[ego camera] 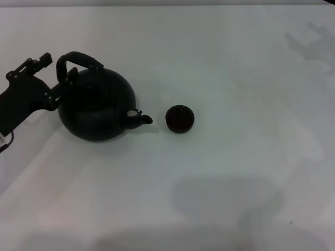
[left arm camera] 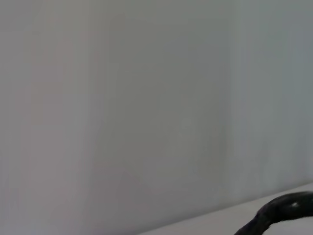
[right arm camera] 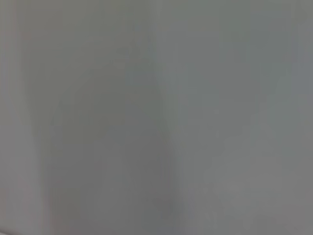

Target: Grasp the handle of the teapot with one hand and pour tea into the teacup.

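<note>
The matte black teapot [ego camera: 97, 107] stands upright at the table's left, its short spout [ego camera: 142, 119] pointing right toward the small dark teacup [ego camera: 180, 118], which sits a short gap away. The thick arched handle [ego camera: 79, 58] loops over the pot's top. My left gripper [ego camera: 56, 76] reaches in from the left at the handle's left end, jaws apart, with one finger behind that end and one in front along the pot's side. A dark curved piece, likely the handle [left arm camera: 283, 210], shows in the left wrist view. My right gripper is out of view.
The white table [ego camera: 235, 78] spreads to the right of and behind the cup. A soft shadow [ego camera: 225, 201] lies on the near middle. The right wrist view shows only a plain grey surface.
</note>
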Controlling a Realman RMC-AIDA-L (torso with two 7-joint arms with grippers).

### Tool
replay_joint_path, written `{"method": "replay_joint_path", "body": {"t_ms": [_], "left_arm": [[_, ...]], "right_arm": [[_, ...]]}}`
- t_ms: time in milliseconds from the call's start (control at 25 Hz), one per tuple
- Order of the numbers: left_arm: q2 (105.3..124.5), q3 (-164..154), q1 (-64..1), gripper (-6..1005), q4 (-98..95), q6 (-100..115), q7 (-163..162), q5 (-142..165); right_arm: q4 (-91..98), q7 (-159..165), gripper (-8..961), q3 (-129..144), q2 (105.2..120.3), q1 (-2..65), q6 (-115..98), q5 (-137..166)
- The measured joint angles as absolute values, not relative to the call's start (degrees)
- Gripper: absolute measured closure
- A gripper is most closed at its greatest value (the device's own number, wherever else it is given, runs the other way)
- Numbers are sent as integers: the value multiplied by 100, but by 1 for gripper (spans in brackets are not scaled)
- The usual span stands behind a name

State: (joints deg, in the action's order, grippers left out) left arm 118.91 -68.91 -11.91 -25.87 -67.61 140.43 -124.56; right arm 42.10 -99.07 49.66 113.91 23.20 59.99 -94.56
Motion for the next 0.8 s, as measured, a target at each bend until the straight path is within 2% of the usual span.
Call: {"method": "replay_joint_path", "body": {"t_ms": [200,440,800], "left_arm": [[11882,-6890,-1102,276,-2633,-7061,14130,-12461],[11874,-6877,-854,275,-2682,-7344,14193,-12519],[11891,-5899,-109,274,-2643,-8204,14420,-12684]], "right_arm": [[4210,-9905,109,4965,11390,2320,5996,-9456],[4210,-9901,109,4943,11387,2295,5994,-9456],[4270,-10098,109,4755,11384,2082,6015,-9511]]}}
